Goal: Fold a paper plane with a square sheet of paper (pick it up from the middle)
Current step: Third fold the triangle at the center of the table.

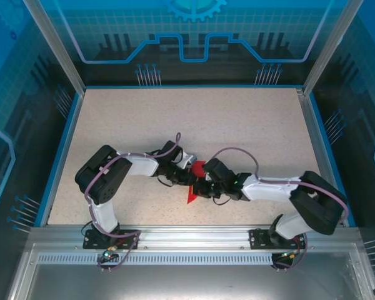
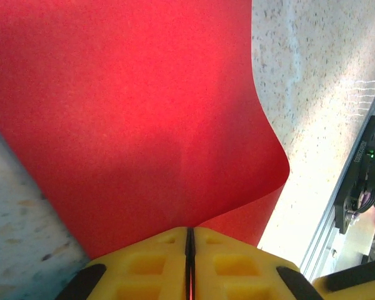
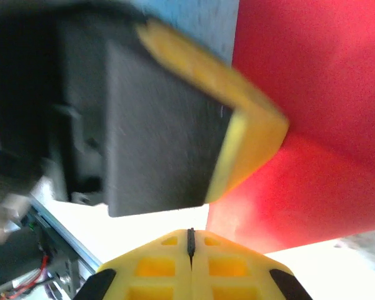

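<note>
— While both arms lean together over the speckled beige table (image 1: 256,125), where is the thin, bright red square sheet of paper (image 2: 144,112)?

— It rises straight ahead of the left gripper (image 2: 189,232) and curls over to that gripper's right, lifted off the table.

— What has hold of it?

— The left gripper's yellow jaws are pressed together on its lower edge; the sheet comes out right at their seam. The right gripper (image 3: 190,234) is closed tight too, with the sheet just ahead and to its right. Whether it pinches any paper, I cannot tell.

— How to do the fold well?

— I think the left pinch should stay firm. The right one should bring the free edge exactly onto the opposite edge, then press the crease slowly, so the thin paper does not slip or tear.
</note>
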